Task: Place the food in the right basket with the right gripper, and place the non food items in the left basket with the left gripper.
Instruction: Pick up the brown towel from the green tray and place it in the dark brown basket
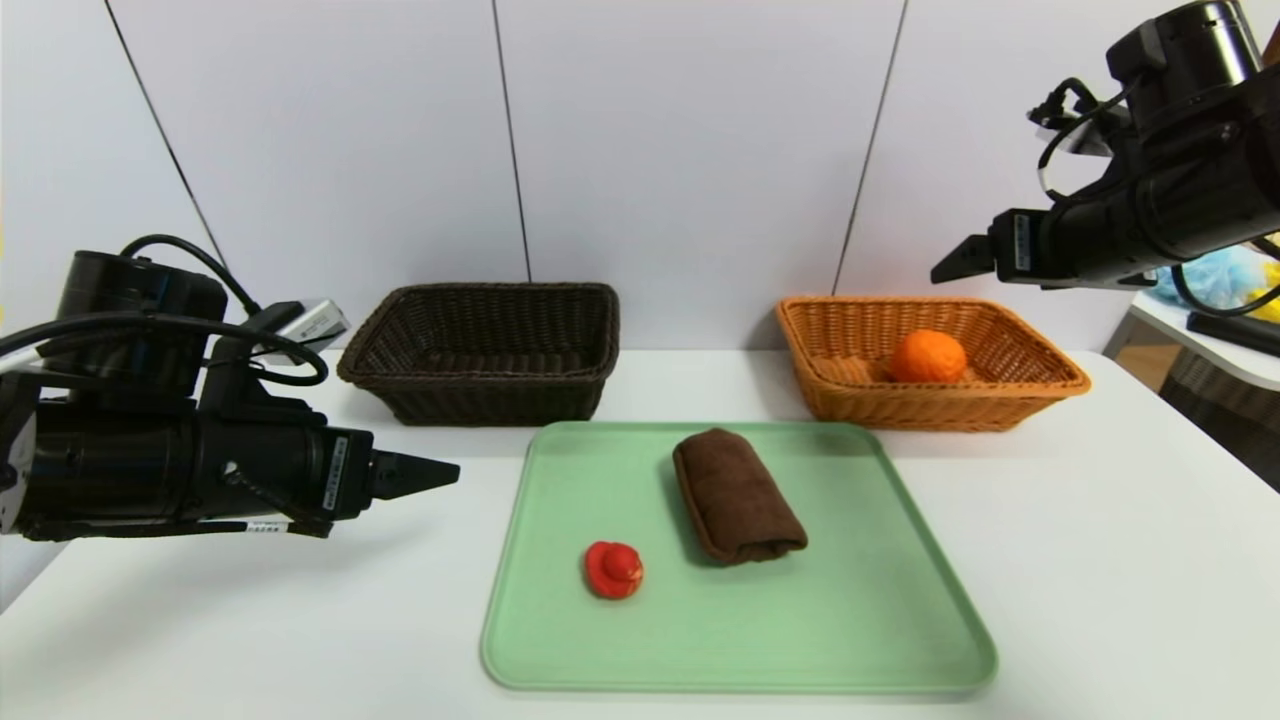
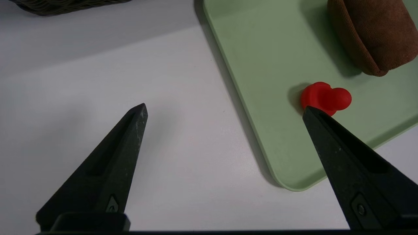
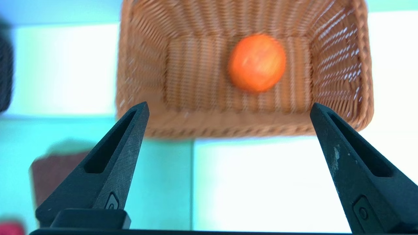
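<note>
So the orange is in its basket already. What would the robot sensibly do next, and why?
Probably reach the open left gripper toward the red toy. The orange lies in the tan basket, the right gripper is open and empty, and toy and towel sit on the tray, the dark basket empty.

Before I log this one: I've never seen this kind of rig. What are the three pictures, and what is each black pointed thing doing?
It is a two-armed robot. One picture looks down from its head; the other two look out from each wrist between that arm's fingers. The left gripper is open and empty over the white table. The right gripper is open and empty above the orange-tan basket, where the orange already lies. On the green tray lie a rolled brown towel and a small red toy. The dark basket looks empty.
</note>
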Controlling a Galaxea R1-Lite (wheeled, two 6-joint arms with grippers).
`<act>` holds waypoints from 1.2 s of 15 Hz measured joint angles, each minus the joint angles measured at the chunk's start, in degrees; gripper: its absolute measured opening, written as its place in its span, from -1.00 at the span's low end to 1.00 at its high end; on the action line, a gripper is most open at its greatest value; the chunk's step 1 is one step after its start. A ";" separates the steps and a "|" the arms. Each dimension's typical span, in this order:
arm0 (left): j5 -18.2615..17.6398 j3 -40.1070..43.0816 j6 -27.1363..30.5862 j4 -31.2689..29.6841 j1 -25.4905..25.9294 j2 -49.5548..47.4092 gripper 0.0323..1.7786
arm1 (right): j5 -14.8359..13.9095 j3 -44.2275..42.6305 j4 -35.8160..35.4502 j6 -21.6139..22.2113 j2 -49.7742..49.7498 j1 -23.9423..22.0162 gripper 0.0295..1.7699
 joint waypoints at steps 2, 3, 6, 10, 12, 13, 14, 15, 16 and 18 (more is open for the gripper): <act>-0.05 0.09 -0.41 0.00 -0.02 -0.02 0.90 | 0.00 0.76 2.94 0.41 -2.76 3.19 0.91; -0.02 0.09 -0.52 -0.02 -0.05 -0.05 0.90 | -0.05 1.48 3.13 0.77 -3.83 4.52 0.91; 0.00 -0.13 -0.52 -0.41 -0.10 -0.09 0.90 | -0.07 6.01 3.27 2.67 -7.34 8.70 0.91; -0.16 -0.57 -0.45 -6.63 -1.93 1.08 0.90 | -0.13 14.53 3.02 4.32 -11.69 12.09 0.92; 0.04 -1.84 -0.67 -6.90 -5.38 2.57 0.90 | -0.21 17.92 2.83 4.33 -13.32 12.76 0.92; 0.33 -2.69 -1.40 -6.90 -7.08 3.50 0.90 | -0.27 19.16 2.69 4.38 -13.86 13.12 0.92; 1.02 -3.88 -2.93 -6.90 -9.12 4.66 0.90 | -0.27 20.41 2.72 4.41 -14.34 13.51 0.92; 2.71 -5.53 -4.78 -6.90 -11.52 6.16 0.90 | -0.29 21.28 2.52 4.88 -14.77 13.89 0.92; 4.85 -7.13 -6.01 -6.85 -13.71 7.73 0.90 | -0.30 21.74 2.50 5.58 -15.06 14.23 0.92; 10.80 -10.67 -7.01 -6.22 -18.04 11.28 0.90 | -0.41 22.06 2.50 6.72 -15.38 14.96 0.92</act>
